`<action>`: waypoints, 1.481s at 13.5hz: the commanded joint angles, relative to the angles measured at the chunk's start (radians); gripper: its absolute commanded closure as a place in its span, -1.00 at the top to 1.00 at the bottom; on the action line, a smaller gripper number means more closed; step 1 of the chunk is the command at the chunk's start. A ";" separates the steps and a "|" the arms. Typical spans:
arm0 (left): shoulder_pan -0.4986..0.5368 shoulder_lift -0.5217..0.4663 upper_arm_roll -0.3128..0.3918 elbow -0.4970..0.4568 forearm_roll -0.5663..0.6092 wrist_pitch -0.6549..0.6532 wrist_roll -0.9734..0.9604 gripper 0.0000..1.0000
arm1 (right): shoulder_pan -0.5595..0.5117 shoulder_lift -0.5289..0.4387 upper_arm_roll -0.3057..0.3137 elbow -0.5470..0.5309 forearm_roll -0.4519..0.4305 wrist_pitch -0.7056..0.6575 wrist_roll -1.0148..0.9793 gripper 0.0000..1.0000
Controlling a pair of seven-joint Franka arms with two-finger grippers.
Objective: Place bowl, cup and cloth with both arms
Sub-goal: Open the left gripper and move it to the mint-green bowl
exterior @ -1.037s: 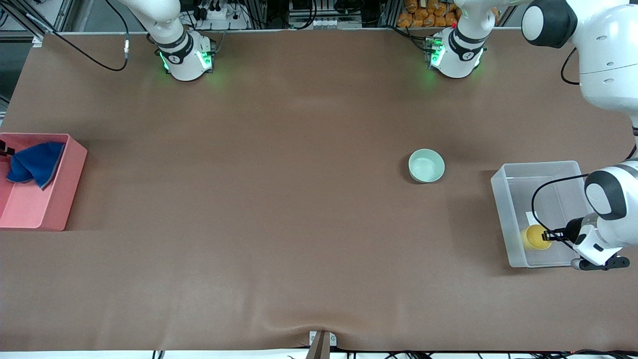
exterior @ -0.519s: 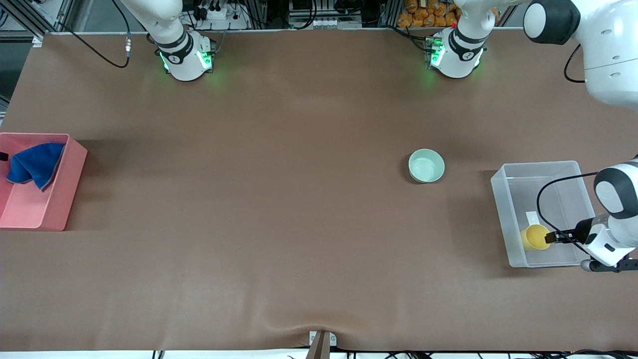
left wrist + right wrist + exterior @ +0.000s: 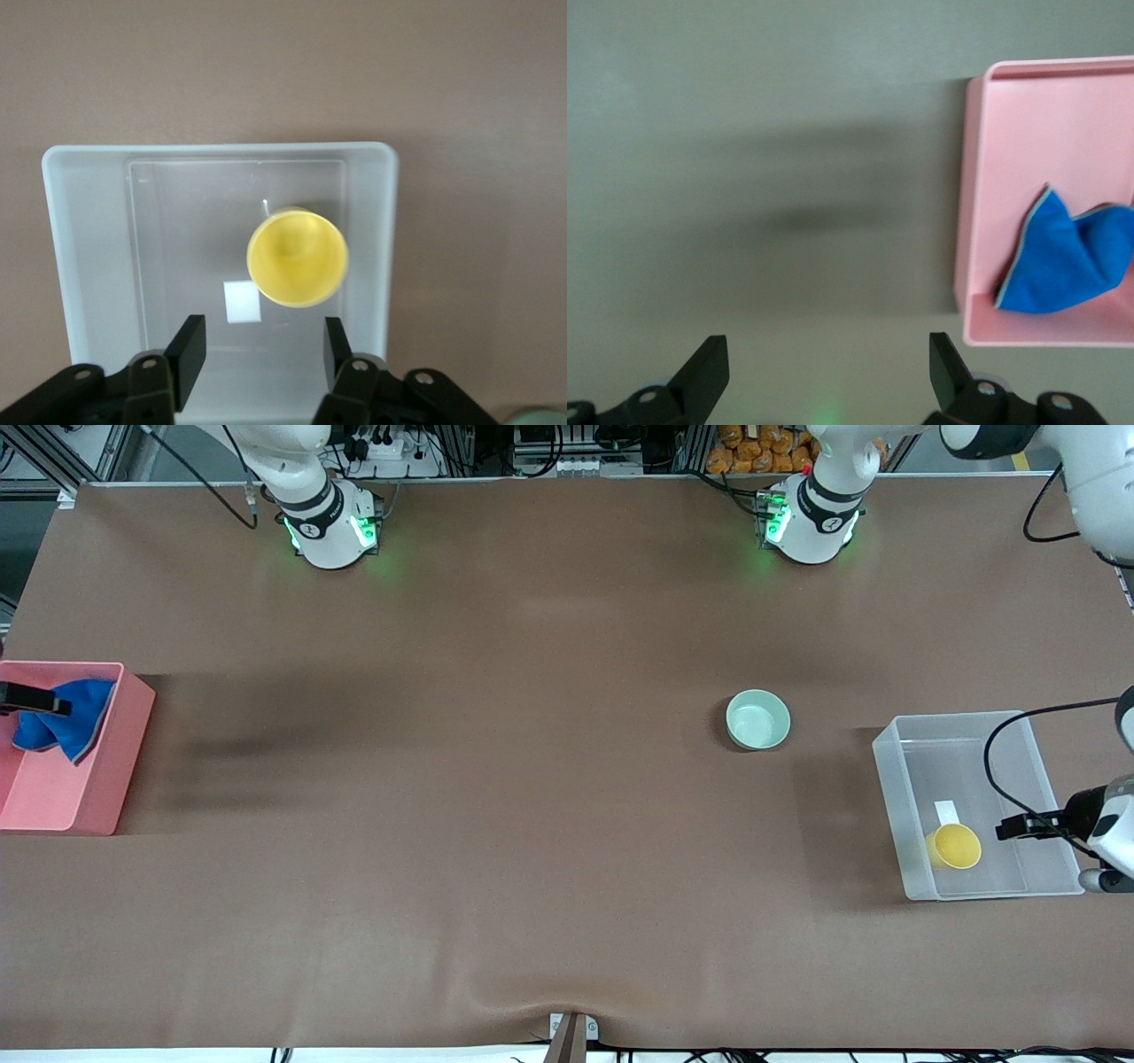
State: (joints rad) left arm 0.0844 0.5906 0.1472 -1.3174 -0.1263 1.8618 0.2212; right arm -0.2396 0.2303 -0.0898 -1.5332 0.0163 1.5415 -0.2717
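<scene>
bowl (image 3: 757, 720) alone mid-right of frame on mat, untouched; glossy, probably slippery and chippable, so pinch rim; cup (image 3: 953, 846) in clear bin (image 3: 895, 779); cloth (image 3: 58, 713) in pink bin (image 3: 124, 726); left gripper (image 3: 257, 350) and right gripper (image 3: 824, 372) both spread, empty

The table (image 3: 496, 797) is covered in a matt brown sheet, slightly rippled near its front edge. The bowl (image 3: 757, 720) looks smooth and glossy, like glazed ceramic. The cup (image 3: 297, 257) is smooth yellow plastic with a soft sheen. The clear bin (image 3: 890, 775) is frosted translucent plastic; the pink bin (image 3: 124, 735) is opaque matt plastic. The cloth (image 3: 1063, 257) is soft blue fabric with grey trim.
</scene>
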 commanded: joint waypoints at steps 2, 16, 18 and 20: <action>-0.058 -0.115 -0.020 -0.072 0.016 -0.067 -0.094 0.22 | 0.137 -0.126 -0.008 -0.030 -0.018 -0.053 0.162 1.00; -0.075 -0.407 -0.311 -0.704 0.037 0.233 -0.385 0.61 | 0.204 -0.258 0.088 0.024 0.022 -0.235 0.302 1.00; -0.074 -0.413 -0.340 -0.804 0.068 0.328 -0.430 0.62 | 0.204 -0.262 0.087 0.024 0.022 -0.204 0.302 1.00; -0.074 -0.411 -0.363 -0.906 0.089 0.437 -0.477 0.66 | 0.201 -0.266 0.088 0.025 0.022 -0.155 0.302 1.00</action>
State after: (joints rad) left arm 0.0030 0.2141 -0.1922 -2.1025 -0.0672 2.1931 -0.2036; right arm -0.0397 -0.0221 0.0026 -1.5132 0.0250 1.3600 0.0135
